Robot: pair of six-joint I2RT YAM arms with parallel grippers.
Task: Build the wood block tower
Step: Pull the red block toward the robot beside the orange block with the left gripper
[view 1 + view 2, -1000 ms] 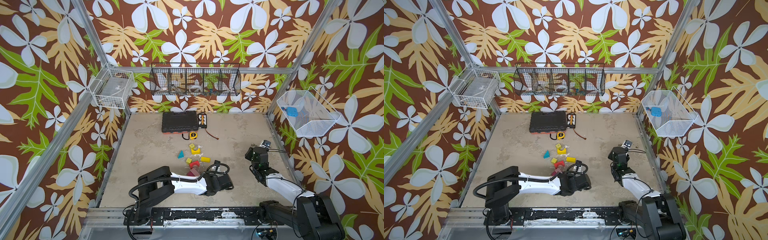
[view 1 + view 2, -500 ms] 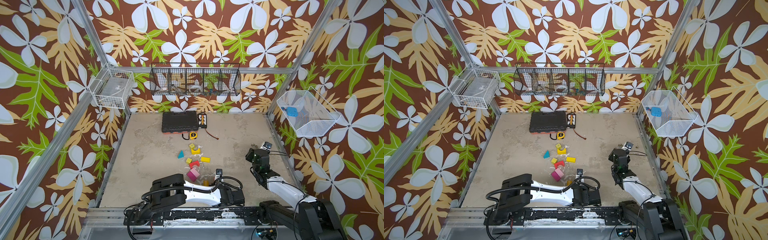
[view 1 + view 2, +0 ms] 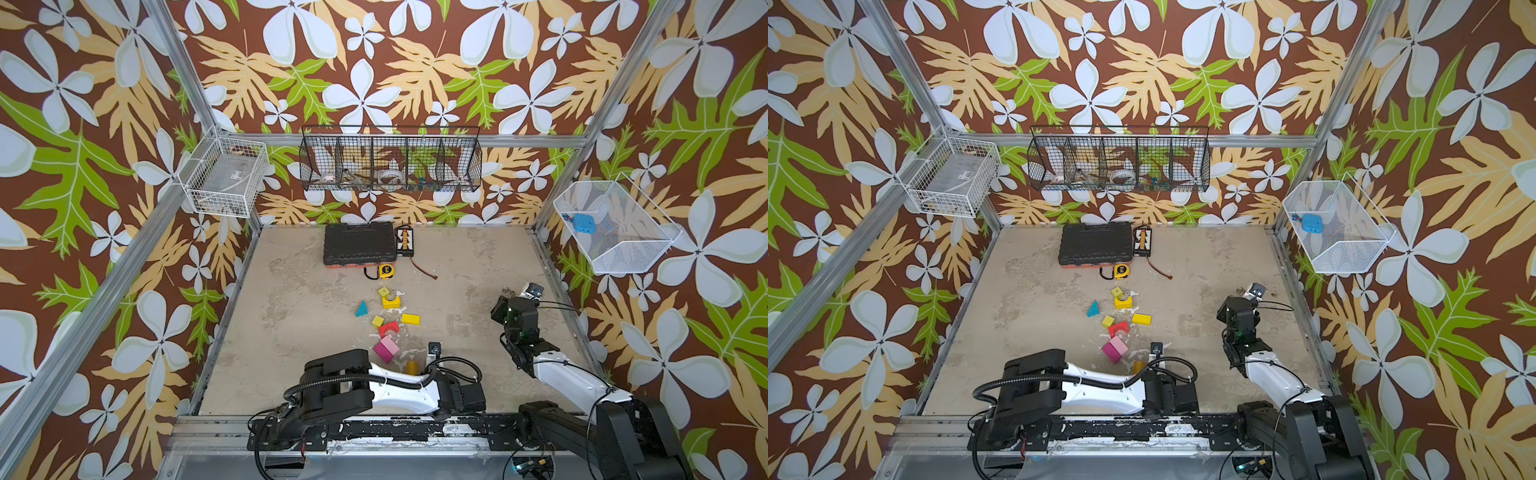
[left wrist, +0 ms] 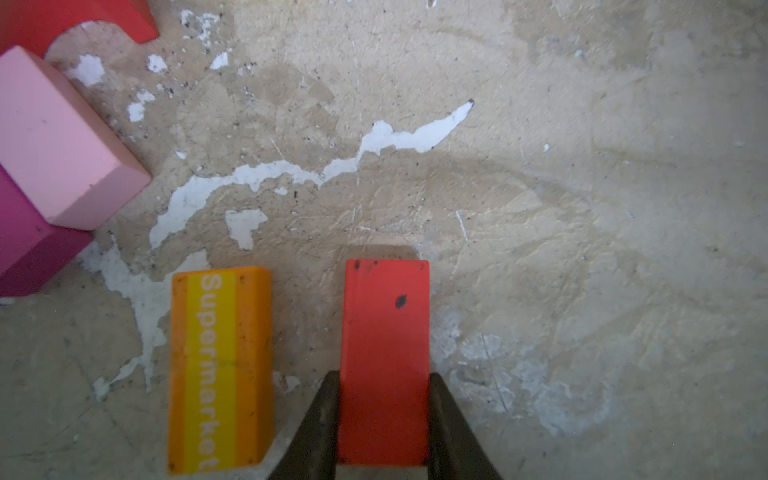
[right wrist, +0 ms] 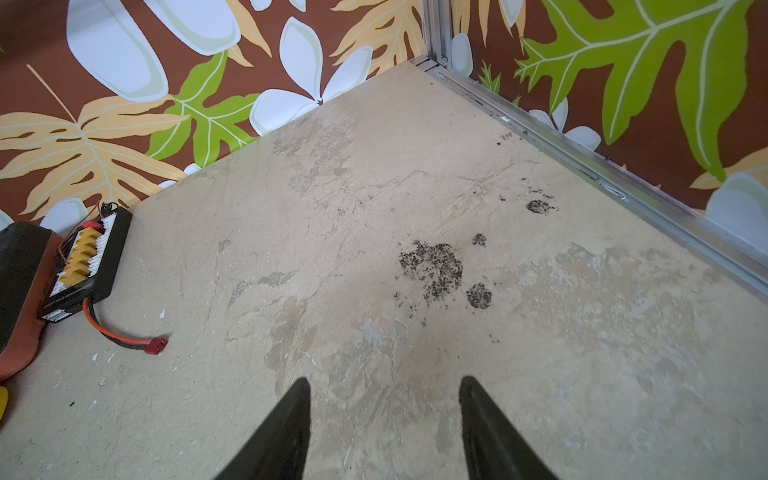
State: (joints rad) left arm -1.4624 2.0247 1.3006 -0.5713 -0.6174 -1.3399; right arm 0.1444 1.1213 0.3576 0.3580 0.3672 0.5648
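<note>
The wood blocks point(image 3: 410, 319) lie loose in a scattered group near the middle of the worn beige tabletop point(image 3: 291, 332).

1. The teal triangular wedge point(image 3: 361, 309) lies furthest left in both top views, apart from the rest.
2. The yellow arch point(image 3: 392, 301) sits toward the back of the group. The red arch point(image 3: 388, 328) sits nearer the front.
3. The pink block point(image 4: 62, 141) touches the magenta block point(image 4: 25, 249). Both sit just in front of the red arch.
4. The orange block point(image 4: 220, 370), printed "Supermarket", lies just beside the red brick point(image 4: 384, 332), with a gap between them.
5. The left gripper point(image 4: 384, 376) is clamped on the red brick, one jaw against each long side.
6. The right gripper point(image 5: 385, 380) is well apart from the group, over bare tabletop on the right. Its jaws stand apart with nothing between them.
</note>
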